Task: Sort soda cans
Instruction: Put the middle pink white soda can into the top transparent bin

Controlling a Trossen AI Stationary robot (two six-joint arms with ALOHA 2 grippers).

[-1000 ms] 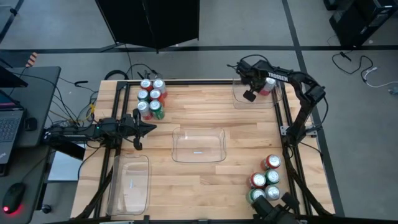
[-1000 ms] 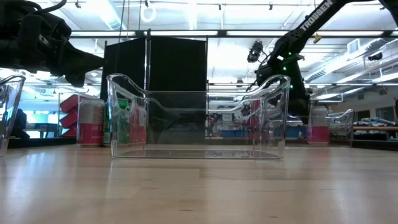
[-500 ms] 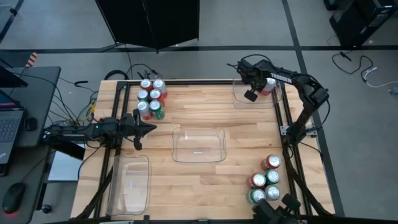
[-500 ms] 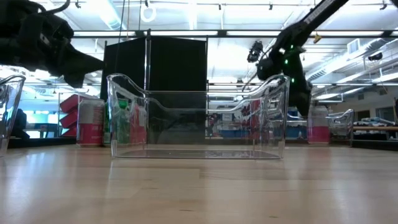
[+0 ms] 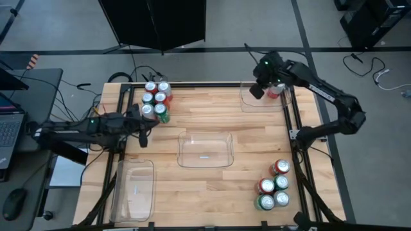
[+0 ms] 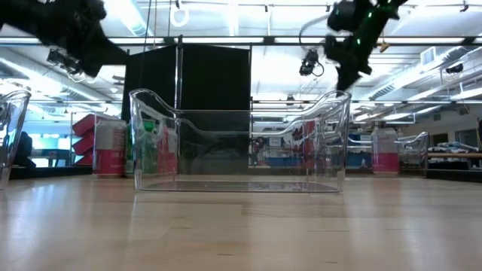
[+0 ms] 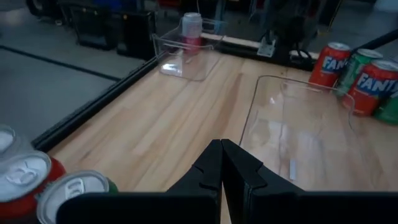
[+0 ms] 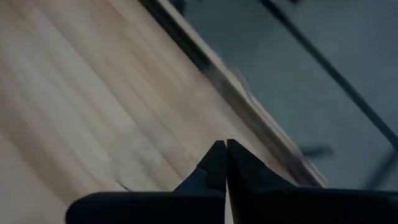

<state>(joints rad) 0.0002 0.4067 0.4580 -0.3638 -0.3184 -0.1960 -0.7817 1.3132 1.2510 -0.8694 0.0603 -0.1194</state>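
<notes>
Progress looks slight: one red soda can [image 5: 276,90] stands in the clear bin [image 5: 247,99] at the tabletop's [image 5: 212,115] far right corner, and nothing else appears sorted. The middle bin [image 5: 205,149] and the near-left bin [image 5: 133,189] both look empty. Six cans, red, green and silver-white, sit bunched in the far-left cluster [image 5: 156,101]; five more sit in the near-right cluster [image 5: 273,188]. So eleven cans are left to place, by my count.

The right pincer [image 5: 256,93] hangs above the far-right bin, fingers pressed together and holding nothing, which suggests its can has been delivered. The left pincer [image 7: 222,163] hovers just beside the far-left cluster, fingers likewise together and empty, so it would have to part them before taking a can.
</notes>
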